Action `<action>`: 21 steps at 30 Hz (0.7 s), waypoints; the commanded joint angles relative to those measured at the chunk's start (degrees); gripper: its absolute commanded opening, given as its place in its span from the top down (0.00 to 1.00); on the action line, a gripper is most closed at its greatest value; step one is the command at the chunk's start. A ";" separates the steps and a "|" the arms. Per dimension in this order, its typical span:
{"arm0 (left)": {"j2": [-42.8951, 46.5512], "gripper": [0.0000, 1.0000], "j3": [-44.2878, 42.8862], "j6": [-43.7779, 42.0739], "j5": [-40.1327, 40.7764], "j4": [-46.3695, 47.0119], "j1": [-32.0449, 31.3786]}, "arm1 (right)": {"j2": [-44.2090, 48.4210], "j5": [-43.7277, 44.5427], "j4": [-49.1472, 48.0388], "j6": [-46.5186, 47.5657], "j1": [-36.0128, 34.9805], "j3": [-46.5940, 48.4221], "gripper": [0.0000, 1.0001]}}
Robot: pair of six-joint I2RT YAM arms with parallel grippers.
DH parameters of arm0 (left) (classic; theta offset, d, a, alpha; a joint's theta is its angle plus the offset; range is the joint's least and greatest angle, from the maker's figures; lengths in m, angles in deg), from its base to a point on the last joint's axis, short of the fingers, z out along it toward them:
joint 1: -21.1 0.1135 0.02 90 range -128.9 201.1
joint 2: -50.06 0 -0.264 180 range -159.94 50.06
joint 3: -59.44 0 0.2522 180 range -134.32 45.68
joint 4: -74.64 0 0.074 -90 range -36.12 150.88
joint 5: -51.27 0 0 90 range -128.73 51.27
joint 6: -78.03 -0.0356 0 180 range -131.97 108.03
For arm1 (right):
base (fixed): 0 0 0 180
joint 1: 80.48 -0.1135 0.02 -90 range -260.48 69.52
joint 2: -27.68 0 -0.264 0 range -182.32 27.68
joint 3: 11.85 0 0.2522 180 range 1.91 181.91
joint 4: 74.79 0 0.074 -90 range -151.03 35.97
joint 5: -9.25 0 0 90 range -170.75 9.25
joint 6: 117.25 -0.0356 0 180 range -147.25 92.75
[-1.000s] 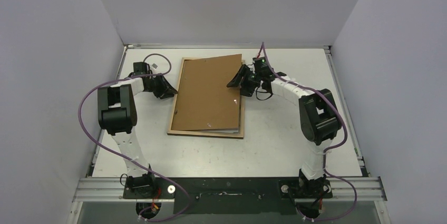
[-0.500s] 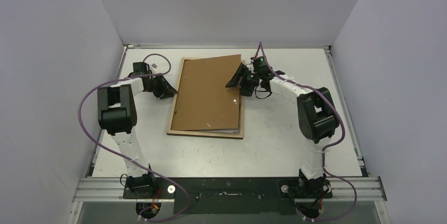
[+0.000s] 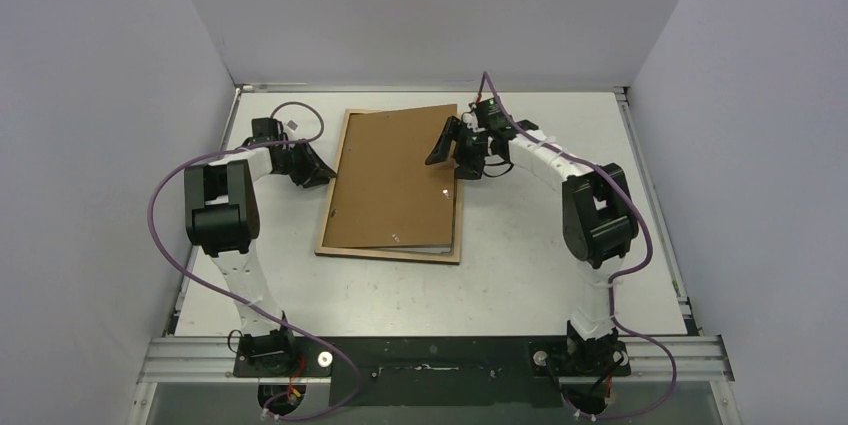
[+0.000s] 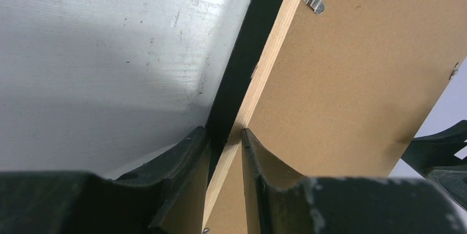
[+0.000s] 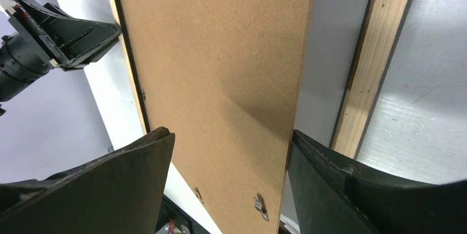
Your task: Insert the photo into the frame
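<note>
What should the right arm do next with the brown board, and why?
Probably lower the open right jaws onto the right edge of the backing board and nudge it square. The board lies skewed over the face-down frame, with a pale strip showing between its edge and the rim. The left jaws clamp the frame's opposite rim, so it should hold steady.

backing board [image 3: 395,180]: I'm seeing matt brown fibreboard, finely speckled, no shine at all.
frame [image 4: 268,63]: pale bare wood on the back with grain and dark flecks; its outer edge reads black and dull.
clip [image 4: 313,1]: bright bent metal, catching light.
table [image 4: 110,52]: white, smooth, faint sheen, scuffed and scratched.
left gripper [image 4: 223,134]: 2 black plastic fingers [image 4: 187,162], matt, dusty to my eye.
cable [image 3: 160,205]: purple, smooth sheath.
</note>
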 commanded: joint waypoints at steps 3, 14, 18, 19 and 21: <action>0.26 0.74 -1.60 0.06 -0.44 0.55 -0.04 | -0.47 4.38 7.59 4.97 -0.45 4.71 0.26; 0.49 0.62 -2.17 -0.73 1.48 -0.39 -0.05 | -0.04 8.52 12.54 7.55 -0.35 7.88 0.25; 1.16 0.53 -3.25 -1.78 1.96 -1.29 -0.05 | 1.39 12.06 13.28 8.37 -0.13 7.74 0.25; 1.19 0.51 -3.74 -2.27 2.06 -1.66 -0.06 | 1.82 13.06 13.06 8.58 0.08 7.25 0.25; 1.12 0.46 -4.70 -3.33 2.55 -2.65 -0.04 | 2.60 14.46 12.31 8.98 0.56 5.94 0.25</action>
